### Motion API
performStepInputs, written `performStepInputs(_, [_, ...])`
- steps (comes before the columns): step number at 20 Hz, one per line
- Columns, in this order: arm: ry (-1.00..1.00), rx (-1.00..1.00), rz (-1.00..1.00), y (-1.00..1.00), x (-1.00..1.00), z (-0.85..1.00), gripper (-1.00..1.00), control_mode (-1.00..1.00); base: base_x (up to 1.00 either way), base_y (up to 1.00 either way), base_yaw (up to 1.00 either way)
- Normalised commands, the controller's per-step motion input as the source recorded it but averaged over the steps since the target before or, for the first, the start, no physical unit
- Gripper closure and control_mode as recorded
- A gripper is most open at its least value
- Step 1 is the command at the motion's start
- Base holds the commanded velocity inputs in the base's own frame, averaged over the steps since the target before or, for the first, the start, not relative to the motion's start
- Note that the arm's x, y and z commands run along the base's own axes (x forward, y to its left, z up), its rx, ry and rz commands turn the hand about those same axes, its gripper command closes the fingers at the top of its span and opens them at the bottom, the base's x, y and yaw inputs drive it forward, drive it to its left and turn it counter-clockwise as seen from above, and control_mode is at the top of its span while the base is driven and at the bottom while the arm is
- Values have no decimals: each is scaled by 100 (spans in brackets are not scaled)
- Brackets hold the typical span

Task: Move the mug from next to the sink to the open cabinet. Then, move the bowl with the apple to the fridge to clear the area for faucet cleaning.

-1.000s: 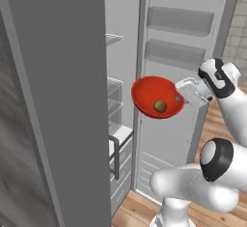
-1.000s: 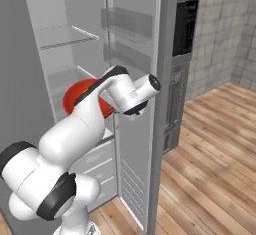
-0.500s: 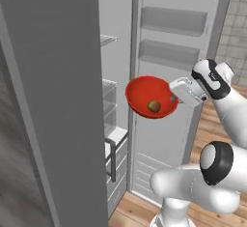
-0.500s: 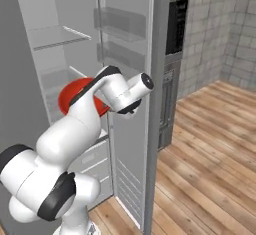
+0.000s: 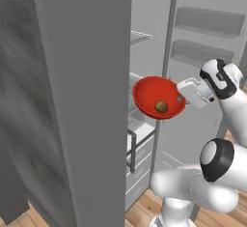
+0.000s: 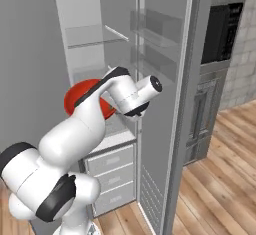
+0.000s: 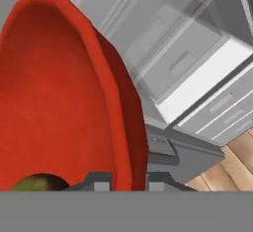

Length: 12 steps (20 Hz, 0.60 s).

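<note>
Bowl (image 5: 158, 97) | fingers (image 7: 103, 184) pinch rim | apple (image 5: 161, 106) inside | fridge (image 6: 120, 54) shelves

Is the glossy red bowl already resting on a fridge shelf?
No, the glossy red round bowl with the small brownish-olive apple inside hangs in mid-air at the open grey fridge, gripped at its rim.

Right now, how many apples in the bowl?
1. The apple sits low inside the red bowl, held by the pincer at the open fridge. More may be hidden.
</note>
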Motion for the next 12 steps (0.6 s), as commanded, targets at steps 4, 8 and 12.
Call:
performStepInputs(4, [0, 0, 0, 0, 0, 0, 100, 100, 26, -11, 40])
performStepInputs(8, [0, 0, 0, 0, 0, 0, 100, 100, 19, -19, 37])
performStepInputs(12, [0, 0, 0, 0, 0, 0, 100, 100, 11, -16, 36])
